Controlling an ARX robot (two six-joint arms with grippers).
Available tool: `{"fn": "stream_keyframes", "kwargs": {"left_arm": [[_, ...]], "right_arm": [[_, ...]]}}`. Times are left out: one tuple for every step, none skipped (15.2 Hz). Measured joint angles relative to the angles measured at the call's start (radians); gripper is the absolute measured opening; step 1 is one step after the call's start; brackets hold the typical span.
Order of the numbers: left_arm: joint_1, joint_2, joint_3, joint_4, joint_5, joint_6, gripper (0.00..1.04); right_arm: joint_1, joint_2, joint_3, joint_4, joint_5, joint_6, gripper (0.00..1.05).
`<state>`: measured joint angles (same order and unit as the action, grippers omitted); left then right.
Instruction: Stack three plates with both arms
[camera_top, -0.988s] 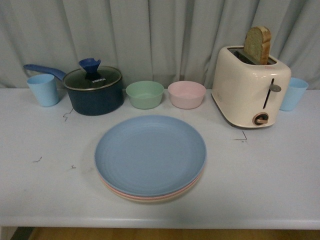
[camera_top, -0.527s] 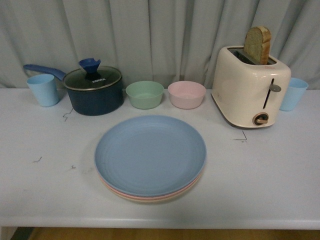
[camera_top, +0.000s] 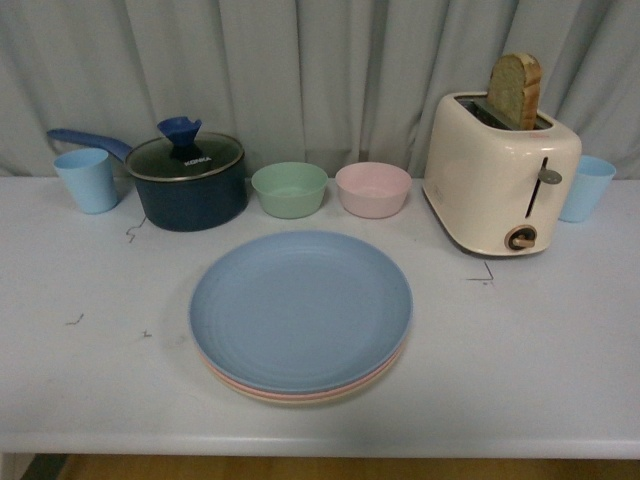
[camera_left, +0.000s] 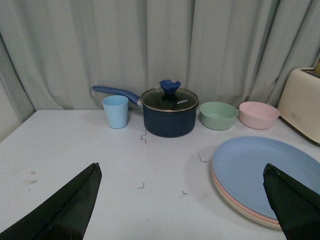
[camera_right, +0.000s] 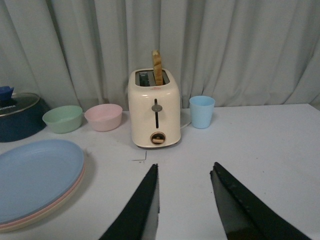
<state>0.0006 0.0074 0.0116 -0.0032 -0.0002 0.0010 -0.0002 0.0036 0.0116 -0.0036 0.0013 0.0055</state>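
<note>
Plates: the blue plate (camera_top: 300, 308) lay on top of the pink plate (camera_top: 236, 384), which lay on the beige plate (camera_top: 300, 399); the three formed one stack at the middle of the table (camera_top: 540, 350), rims nearly concentric.
Stack position: in front of the green bowl (camera_top: 289, 188) and pink bowl (camera_top: 373, 188), between the saucepan (camera_top: 186, 180) and the toaster (camera_top: 500, 170), touching none of them.
Left gripper (camera_left: 182, 210): jaws spread wide, empty, raised above the table beside the stack, apart from it.
Right gripper (camera_right: 182, 200): jaws parted, empty, above bare table on the toaster's side of the stack, well clear of the plates.
Front view: neither arm appeared.
Task status: judged complete or nearly so, since all three plates sat nested.
Step in hand: judged to be retreat and rest.
Good practice: both arms should be kept high and drawn away from the stack, so that no finger catches a rim and slides the blue plate off centre.
Hazard: the toaster and the blue cup (camera_right: 202, 111) stood near the right arm's path.
</note>
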Motion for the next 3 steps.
{"fn": "stream_keyframes", "kwargs": {"left_arm": [[0.0, 0.0, 0.0, 0.0, 0.0, 0.0, 0.98], [0.0, 0.0, 0.0, 0.0, 0.0, 0.0, 0.98], [0.0, 0.0, 0.0, 0.0, 0.0, 0.0, 0.98]], "right_arm": [[0.0, 0.0, 0.0, 0.0, 0.0, 0.0, 0.54], [0.0, 0.0, 0.0, 0.0, 0.0, 0.0, 0.91], [0.0, 0.0, 0.0, 0.0, 0.0, 0.0, 0.98]]}}
